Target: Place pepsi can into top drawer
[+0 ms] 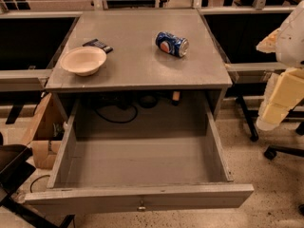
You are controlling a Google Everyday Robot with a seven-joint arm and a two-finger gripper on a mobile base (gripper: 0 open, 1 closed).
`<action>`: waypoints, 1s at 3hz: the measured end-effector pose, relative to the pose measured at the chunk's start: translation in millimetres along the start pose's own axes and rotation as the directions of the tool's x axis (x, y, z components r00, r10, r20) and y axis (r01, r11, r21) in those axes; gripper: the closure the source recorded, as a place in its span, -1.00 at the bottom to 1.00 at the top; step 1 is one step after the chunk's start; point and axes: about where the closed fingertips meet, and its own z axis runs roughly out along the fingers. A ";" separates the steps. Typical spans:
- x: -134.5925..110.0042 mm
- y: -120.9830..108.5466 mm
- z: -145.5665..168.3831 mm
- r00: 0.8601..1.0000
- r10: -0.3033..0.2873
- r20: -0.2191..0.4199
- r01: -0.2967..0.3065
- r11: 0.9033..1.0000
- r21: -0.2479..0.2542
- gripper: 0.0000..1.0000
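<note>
The pepsi can (pixel 172 43) is blue with a round logo and a silver end. It lies on its side on the grey desk top (pixel 137 65), right of centre towards the back. The top drawer (pixel 137 160) is pulled wide open below the desk top, and its inside is bare. Its flat front (pixel 142 196) carries a small metal knob (pixel 141 207). Pale segments of my arm (pixel 285 80) show at the right edge, level with the desk and apart from the can. My gripper is in view there too.
A beige bowl (pixel 83 60) stands on the left of the desk top, with a flat black object (pixel 98 45) behind it. Cables (pixel 116 110) hang behind the drawer. A cardboard box (pixel 42 132) and a dark object (pixel 12 175) are on the floor at the left. A chair base (pixel 285 151) is at the right.
</note>
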 end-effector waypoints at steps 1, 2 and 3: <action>0.0 -0.1 0.1 1.000 0.000 0.000 0.000 1.000 0.000 -1.00; -6.6 -21.0 13.6 0.998 0.040 0.048 -0.041 0.999 0.023 -1.00; -34.0 -78.7 34.6 0.990 0.095 0.105 -0.105 0.990 0.097 -1.00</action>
